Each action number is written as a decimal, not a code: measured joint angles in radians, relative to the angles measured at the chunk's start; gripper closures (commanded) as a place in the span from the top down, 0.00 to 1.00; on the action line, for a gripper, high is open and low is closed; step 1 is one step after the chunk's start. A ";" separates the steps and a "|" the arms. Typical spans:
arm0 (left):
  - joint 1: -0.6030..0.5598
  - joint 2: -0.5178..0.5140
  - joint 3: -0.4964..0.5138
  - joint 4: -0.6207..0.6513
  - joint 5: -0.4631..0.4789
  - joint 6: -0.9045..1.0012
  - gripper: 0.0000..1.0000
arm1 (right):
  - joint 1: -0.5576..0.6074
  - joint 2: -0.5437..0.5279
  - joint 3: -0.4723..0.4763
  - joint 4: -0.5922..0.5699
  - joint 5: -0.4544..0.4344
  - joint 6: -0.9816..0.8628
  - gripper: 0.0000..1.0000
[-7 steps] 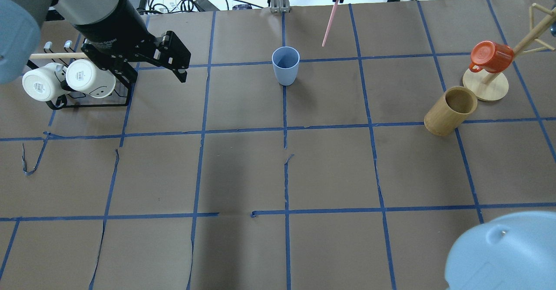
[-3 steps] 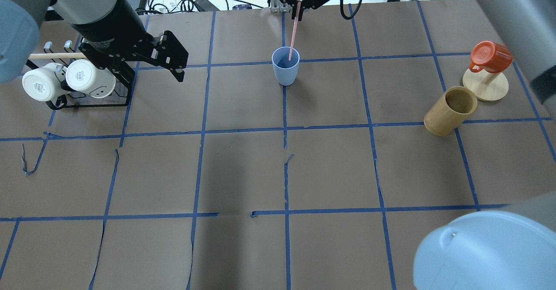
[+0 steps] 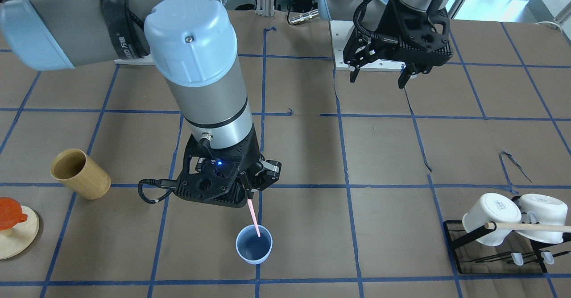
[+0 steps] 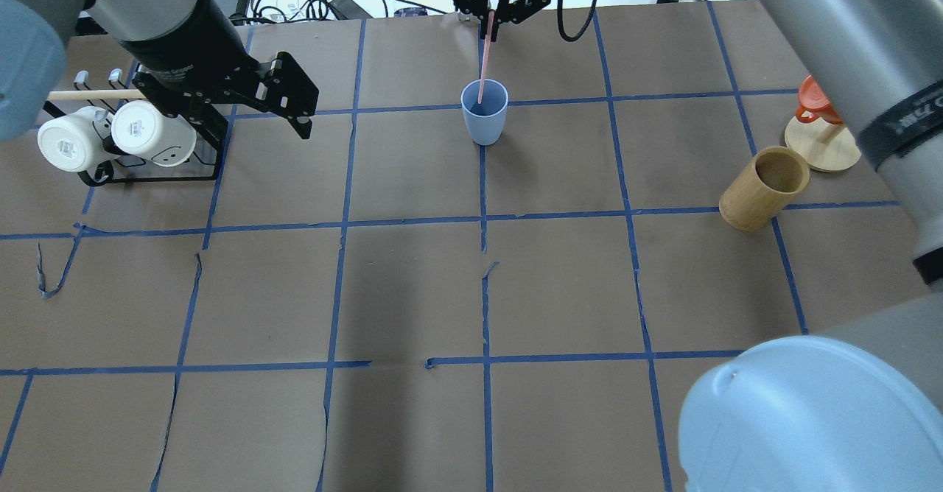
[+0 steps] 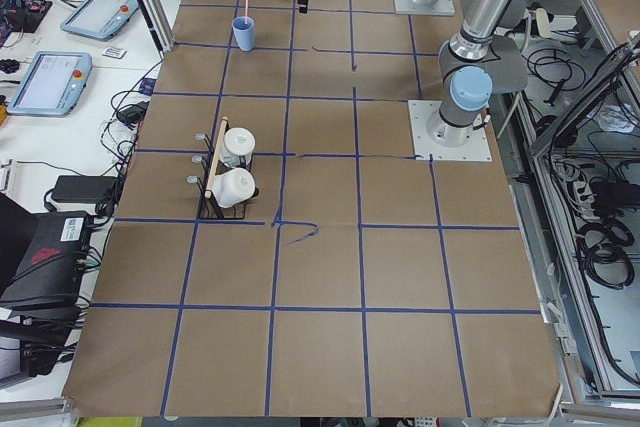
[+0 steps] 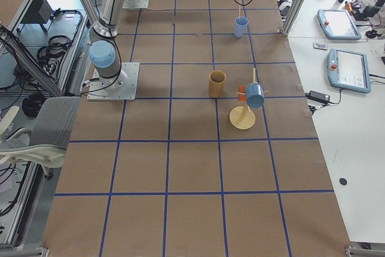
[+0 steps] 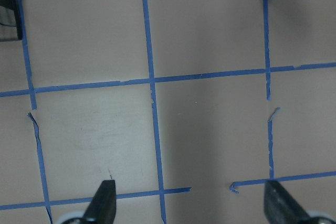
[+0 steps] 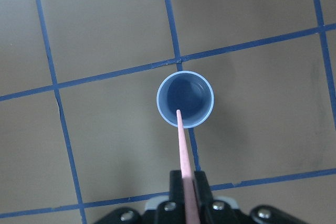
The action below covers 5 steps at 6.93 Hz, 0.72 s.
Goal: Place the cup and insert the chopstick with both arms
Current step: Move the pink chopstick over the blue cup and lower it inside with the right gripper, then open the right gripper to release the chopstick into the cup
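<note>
The light-blue cup (image 4: 484, 121) stands upright on the brown table at the far centre; it also shows in the front view (image 3: 254, 244) and the right wrist view (image 8: 185, 98). My right gripper (image 4: 491, 24) is shut on the top of the pale-pink chopstick (image 4: 483, 61) and holds it nearly upright over the cup. The stick's lower tip lies within the cup's mouth in the front view (image 3: 258, 231) and the right wrist view (image 8: 179, 119). My left gripper (image 4: 298, 98) is open and empty, left of the cup, beside the mug rack. Its fingertips (image 7: 105, 198) hover above bare table.
A tan wooden cup (image 4: 762, 188) stands at the right, with a wooden mug tree (image 4: 821, 146) carrying an orange mug (image 4: 814, 102) behind it. A black rack (image 4: 147, 171) with two white mugs (image 4: 151, 131) and a light-wood rod (image 4: 96, 95) is at the left.
My right gripper has carried the chopstick left from beside the cup to above it. The stick has come more upright and its tip now sits in the cup's mouth. The left arm has stayed put.
</note>
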 measured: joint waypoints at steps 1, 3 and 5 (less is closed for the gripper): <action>0.000 0.000 0.000 0.000 0.000 0.000 1.00 | 0.000 0.007 0.015 -0.015 -0.001 0.000 0.09; 0.000 0.000 0.000 0.000 0.000 -0.001 1.00 | 0.001 0.015 0.061 -0.065 -0.001 -0.001 0.22; 0.000 0.000 0.000 0.001 0.000 -0.001 1.00 | 0.001 0.014 0.101 -0.122 -0.001 0.001 0.69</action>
